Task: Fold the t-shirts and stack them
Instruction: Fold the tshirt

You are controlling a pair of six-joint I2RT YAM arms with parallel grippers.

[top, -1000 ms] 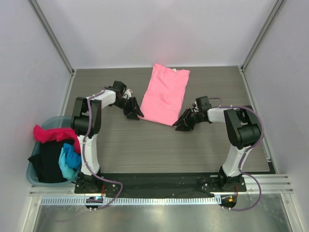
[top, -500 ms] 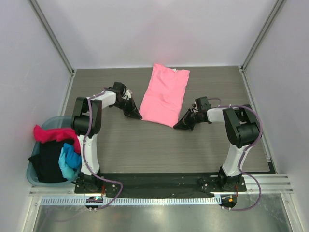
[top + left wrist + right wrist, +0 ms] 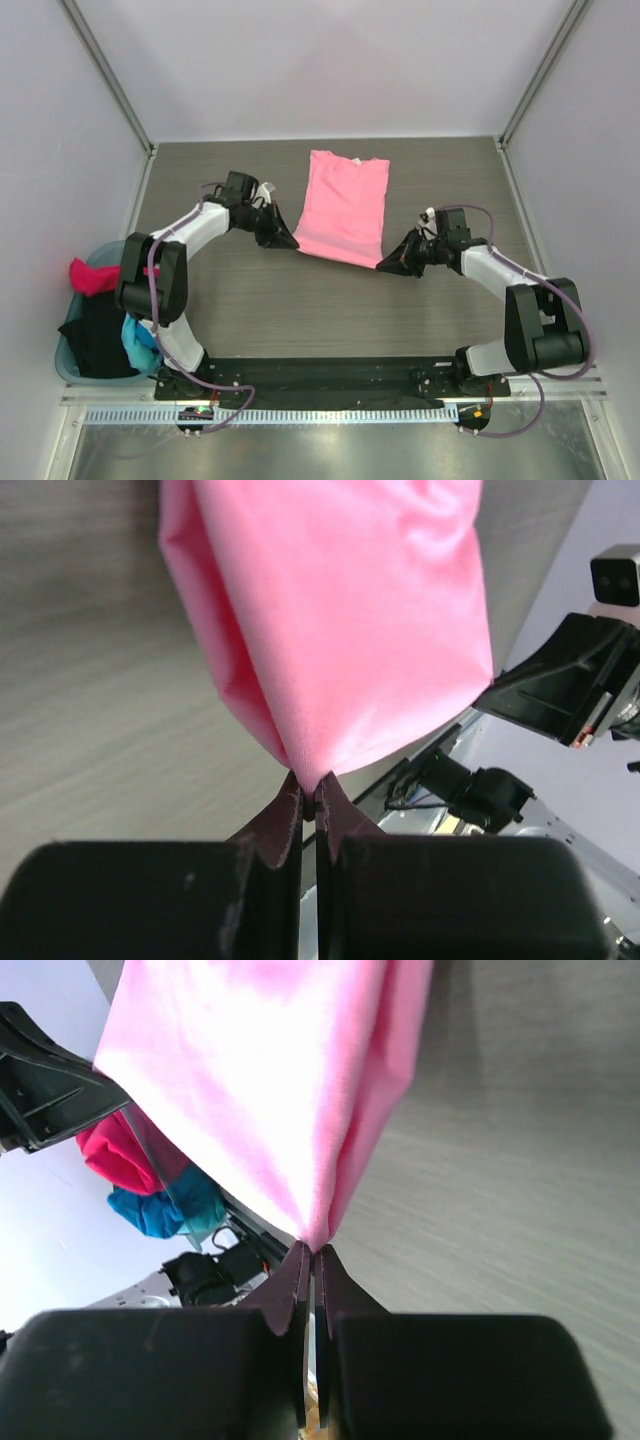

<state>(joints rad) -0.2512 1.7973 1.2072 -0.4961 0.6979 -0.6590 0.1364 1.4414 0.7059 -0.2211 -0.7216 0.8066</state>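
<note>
The light pink t-shirt (image 3: 343,205) lies on the desk (image 3: 300,300), well right of the basket (image 3: 64,362) of other t-shirts (image 3: 100,335), its near corners clamped by the left end effector (image 3: 287,240) and the right end effector (image 3: 385,264).

No legible text, label, brand or number anywhere.

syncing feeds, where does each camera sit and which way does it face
top external: above and behind, looking down at the grey wood-grain table; left arm and right arm show.
left wrist: on the left arm, facing the light pink cloth t-shirt; left gripper pinches its corner.
right wrist: on the right arm, facing the same shirt; right gripper pinches another corner.
shared: all see the shirt.
</note>
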